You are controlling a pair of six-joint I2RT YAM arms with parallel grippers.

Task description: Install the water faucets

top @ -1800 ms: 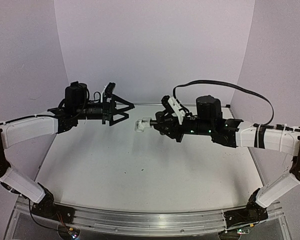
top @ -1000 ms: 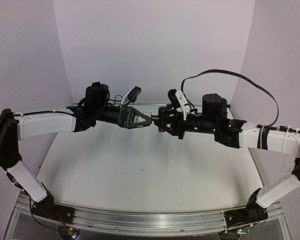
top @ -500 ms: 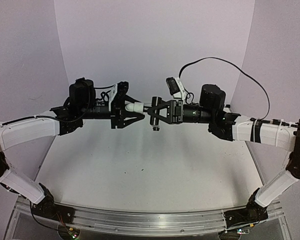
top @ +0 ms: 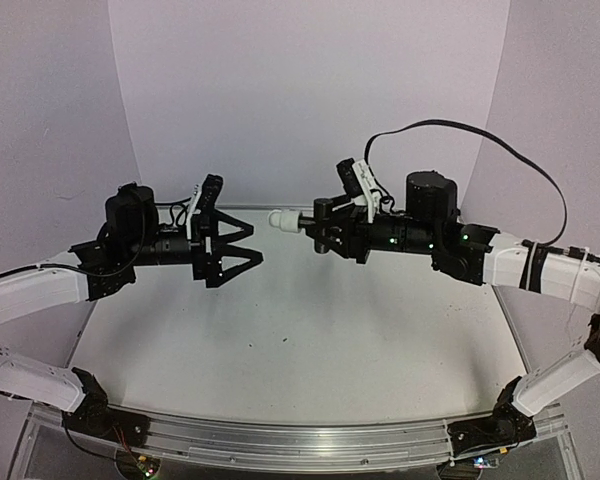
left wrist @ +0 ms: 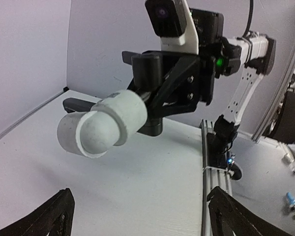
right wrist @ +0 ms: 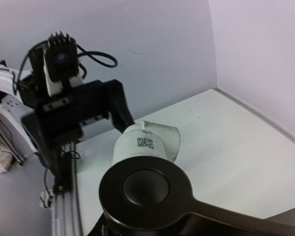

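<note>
My right gripper [top: 322, 226] is held above the back middle of the table, shut on the black faucet spout [top: 315, 222]. The white fitting [top: 282, 219] sits on the spout's end and points left. In the left wrist view the white fitting [left wrist: 105, 124] is in the middle left, with the black spout [left wrist: 155, 93] behind it. In the right wrist view the spout's round black head [right wrist: 146, 192] is in front of the white fitting [right wrist: 146, 143]. My left gripper [top: 256, 246] is open and empty, a short way left of the fitting; its fingertips [left wrist: 60, 212] show in the bottom corners.
The white table [top: 300, 320] lies under both arms, with an aluminium rail [top: 300, 440] along its near edge. Purple walls close in the back and both sides. A black cable [top: 460, 135] loops above the right arm.
Half a second ago my left gripper was at the white fitting, meeting the right one. It has let go, opened and drawn back left. The fitting stays on the spout in my right gripper.
</note>
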